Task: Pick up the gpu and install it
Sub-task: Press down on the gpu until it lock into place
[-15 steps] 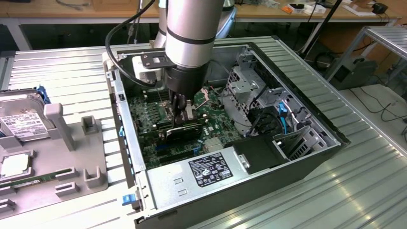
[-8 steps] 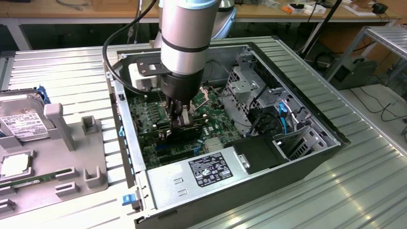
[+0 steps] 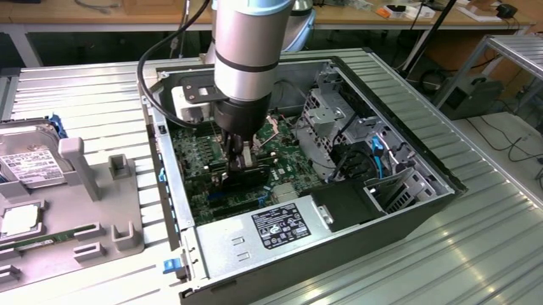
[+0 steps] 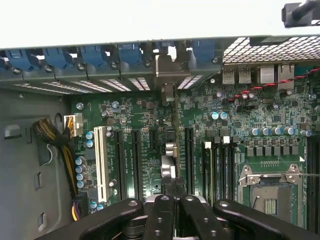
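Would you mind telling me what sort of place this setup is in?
Probably an electronics or robotics lab: an open black desktop computer case lies on a ribbed metal workbench, wooden benches with cables stand behind, and a grey parts holder sits nearby.

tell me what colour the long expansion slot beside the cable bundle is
White. The expansion slot stands out against the green motherboard, clearest in the wrist view.

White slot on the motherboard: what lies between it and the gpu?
In the wrist view, long black slots on the green motherboard lie between the white slot and the gpu.
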You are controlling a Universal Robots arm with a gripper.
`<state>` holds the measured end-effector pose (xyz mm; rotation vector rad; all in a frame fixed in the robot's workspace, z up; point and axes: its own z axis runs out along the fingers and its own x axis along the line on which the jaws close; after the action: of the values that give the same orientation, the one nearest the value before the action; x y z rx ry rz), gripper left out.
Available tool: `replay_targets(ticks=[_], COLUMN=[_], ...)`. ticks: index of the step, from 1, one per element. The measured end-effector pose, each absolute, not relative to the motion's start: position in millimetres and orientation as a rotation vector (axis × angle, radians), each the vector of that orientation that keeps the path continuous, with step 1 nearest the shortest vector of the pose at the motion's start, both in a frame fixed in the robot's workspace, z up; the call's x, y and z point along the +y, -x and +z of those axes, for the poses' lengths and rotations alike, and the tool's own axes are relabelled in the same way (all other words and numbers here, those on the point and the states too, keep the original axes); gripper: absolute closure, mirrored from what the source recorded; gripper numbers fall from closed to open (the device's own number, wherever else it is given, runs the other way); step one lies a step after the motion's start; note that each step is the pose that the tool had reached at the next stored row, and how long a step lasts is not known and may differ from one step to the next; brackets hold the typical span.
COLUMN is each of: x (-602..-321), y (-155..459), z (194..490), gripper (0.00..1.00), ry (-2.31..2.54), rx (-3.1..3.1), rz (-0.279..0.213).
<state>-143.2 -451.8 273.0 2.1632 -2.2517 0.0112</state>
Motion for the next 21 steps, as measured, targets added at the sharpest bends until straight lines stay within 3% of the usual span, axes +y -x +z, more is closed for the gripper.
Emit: replay_targets(ticks=[21], x=[-452], y=[162], z=[290], gripper=[0.89], ry=[-2.163], rx=[-2.252], rz=[0.003])
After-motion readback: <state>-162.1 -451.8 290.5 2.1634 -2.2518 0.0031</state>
